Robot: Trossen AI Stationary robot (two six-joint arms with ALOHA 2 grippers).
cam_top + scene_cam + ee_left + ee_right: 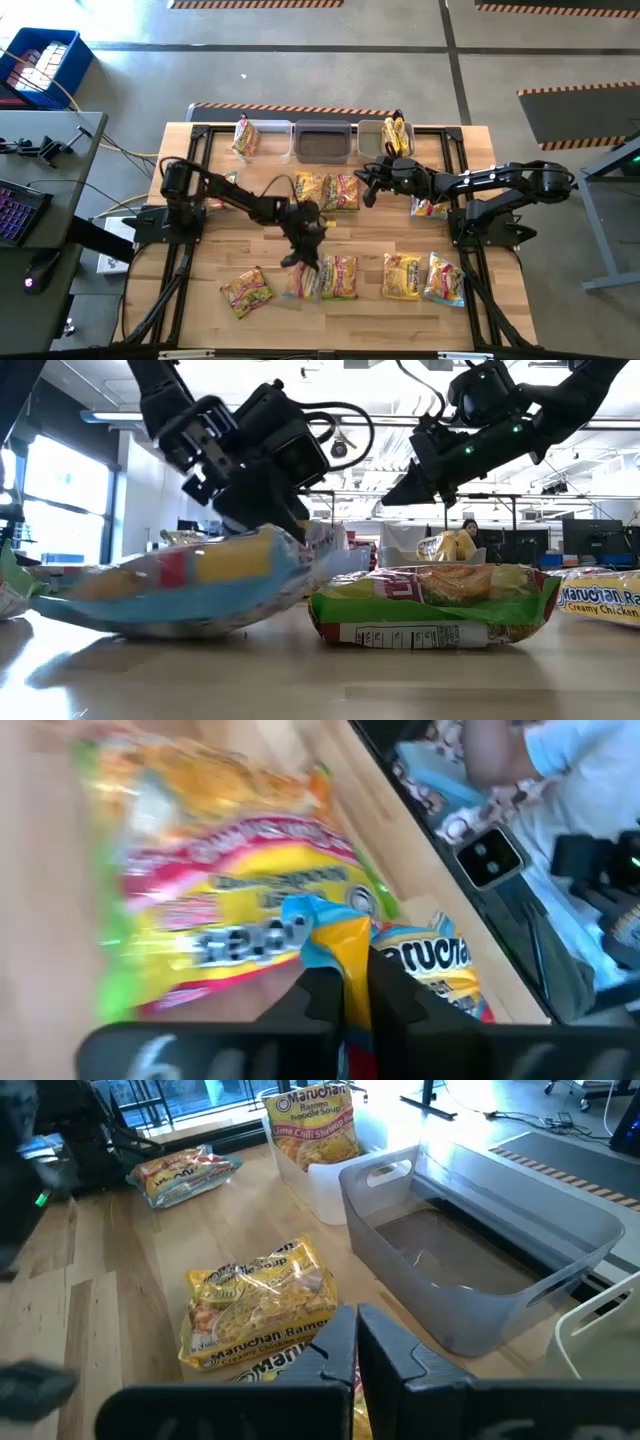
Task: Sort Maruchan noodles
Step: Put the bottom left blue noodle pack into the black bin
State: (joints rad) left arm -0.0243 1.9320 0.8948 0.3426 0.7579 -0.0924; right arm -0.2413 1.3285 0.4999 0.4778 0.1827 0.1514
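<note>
Several Maruchan noodles packets lie flat on the wooden table [200, 250]. My left gripper [303, 262] is low over the near row, shut on a blue-and-yellow packet [180, 585]. Beside that packet lies a green-and-red one [230, 900]. My right gripper [366, 190] hangs shut and empty in mid-air above two yellow packets [260, 1305] at the table's middle. Three clear bins stand along the far edge. The left bin [262, 140] holds a packet standing upright, and the right bin [398, 135] holds yellow packets. My left gripper pinches the blue-and-yellow packet's end edge [338, 925] between its two fingers. The fingers come slanting down from the far-left side. The pinched end [295, 545] is raised a little, and the rest of the packet [140, 615] is off the table too.
The middle bin [325, 142] shows nothing inside. More packets lie in the near row at the left [247, 291] and the right [401, 276], [444, 279], and one lies under the right arm [430, 208]. A black frame borders the table.
</note>
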